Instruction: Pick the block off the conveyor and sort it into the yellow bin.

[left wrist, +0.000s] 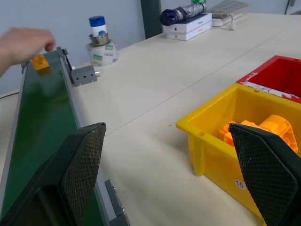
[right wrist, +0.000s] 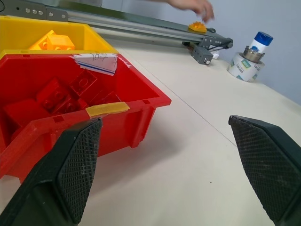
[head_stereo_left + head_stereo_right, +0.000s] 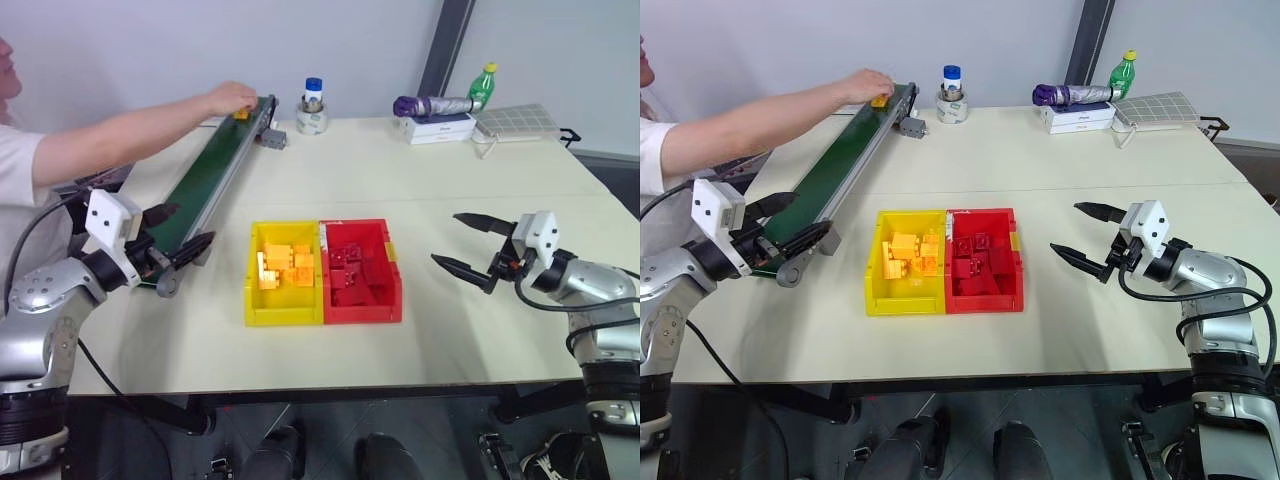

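The block, small, yellow-orange and studded, lay at the conveyor's far end under a person's fingers; both robot hands, left hand and right hand, gaped apart, empty.

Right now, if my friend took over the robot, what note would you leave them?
Left gripper: open, holding nothing, by the near end of the conveyor.
Right gripper: open, holding nothing, over the table right of the red bin.
Block: at the conveyor's far end, under a person's hand.
Yellow bin: beside the red bin, already holding orange bricks.
Done: nothing for this block.
Left: grab it, drop it in the yellow bin.
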`<move>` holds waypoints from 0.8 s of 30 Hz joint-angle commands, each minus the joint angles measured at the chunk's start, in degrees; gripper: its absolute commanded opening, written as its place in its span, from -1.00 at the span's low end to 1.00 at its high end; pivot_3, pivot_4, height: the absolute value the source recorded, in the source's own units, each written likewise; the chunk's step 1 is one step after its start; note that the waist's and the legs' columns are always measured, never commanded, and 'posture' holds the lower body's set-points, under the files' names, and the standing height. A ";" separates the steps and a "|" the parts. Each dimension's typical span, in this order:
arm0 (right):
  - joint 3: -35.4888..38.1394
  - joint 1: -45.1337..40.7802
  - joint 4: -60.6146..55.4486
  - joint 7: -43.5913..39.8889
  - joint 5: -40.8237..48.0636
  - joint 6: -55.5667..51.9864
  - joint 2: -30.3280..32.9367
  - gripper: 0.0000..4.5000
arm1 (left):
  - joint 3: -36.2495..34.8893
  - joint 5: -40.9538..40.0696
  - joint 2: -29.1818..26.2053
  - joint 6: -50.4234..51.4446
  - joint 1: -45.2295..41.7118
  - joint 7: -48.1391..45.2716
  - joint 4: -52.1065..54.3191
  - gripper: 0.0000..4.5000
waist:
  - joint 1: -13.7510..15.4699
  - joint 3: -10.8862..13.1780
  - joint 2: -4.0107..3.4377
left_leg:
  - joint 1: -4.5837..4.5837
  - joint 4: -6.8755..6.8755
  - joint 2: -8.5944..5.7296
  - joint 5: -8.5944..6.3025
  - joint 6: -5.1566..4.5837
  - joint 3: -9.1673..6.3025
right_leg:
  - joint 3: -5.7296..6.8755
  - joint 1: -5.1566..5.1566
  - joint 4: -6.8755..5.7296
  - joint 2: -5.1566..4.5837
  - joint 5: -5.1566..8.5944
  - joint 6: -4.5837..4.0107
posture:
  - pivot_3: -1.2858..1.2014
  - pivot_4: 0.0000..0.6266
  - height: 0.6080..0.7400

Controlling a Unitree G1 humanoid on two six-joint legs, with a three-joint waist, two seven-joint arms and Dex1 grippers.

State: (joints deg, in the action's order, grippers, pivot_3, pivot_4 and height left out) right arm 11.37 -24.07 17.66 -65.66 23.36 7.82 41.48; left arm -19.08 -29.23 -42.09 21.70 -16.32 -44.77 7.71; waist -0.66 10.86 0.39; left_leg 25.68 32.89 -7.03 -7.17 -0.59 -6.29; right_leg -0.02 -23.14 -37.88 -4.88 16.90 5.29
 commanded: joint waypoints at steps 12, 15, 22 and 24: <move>1.26 -1.64 -0.97 -0.18 0.61 0.90 0.53 1.00 | -5.35 2.26 3.48 -5.87 3.82 7.38 4.01 0.96 | 0.00 0.00 0.00 | 0.03 0.00 0.00 0.00 0.00 0.00 | 0.00 0.01 0.00 0.00 0.00 0.00 | 0.03 -0.52 1.00; 1.29 -1.46 -0.93 -0.25 0.67 0.95 0.45 1.00 | -6.51 5.41 8.35 -7.04 7.16 15.74 7.86 0.96 | 0.03 0.00 0.00 | 0.02 0.02 -0.01 0.00 0.00 0.02 | 0.00 0.02 0.01 -0.03 0.00 0.01 | 0.03 -0.52 1.00; 1.24 -2.17 -0.17 -0.68 0.61 1.11 0.41 1.00 | -7.04 11.50 16.17 -8.31 13.07 28.55 14.76 0.96 | 0.15 0.01 0.02 | 0.03 0.06 -0.01 0.00 -0.01 0.02 | 0.02 0.10 0.03 -0.03 -0.01 0.03 | 0.03 -0.52 1.00; 1.24 -2.45 0.15 -0.79 0.57 1.23 0.35 1.00 | -7.30 12.48 18.67 -8.44 15.14 31.66 15.97 0.96 | 0.14 0.00 0.01 | 0.01 0.08 -0.01 0.00 -0.01 0.02 | 0.03 0.14 0.03 -0.03 -0.02 0.02 | 0.03 -0.52 1.00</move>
State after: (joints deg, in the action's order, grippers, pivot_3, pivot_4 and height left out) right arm 11.41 -25.27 18.24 -66.27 23.34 8.02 41.45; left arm -24.57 -17.76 -24.51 14.35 -2.25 -15.81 20.88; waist -0.51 10.87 0.40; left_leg 25.69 32.98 -7.04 -7.18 -0.61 -6.26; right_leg 0.01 -22.98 -37.85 -4.91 16.89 5.31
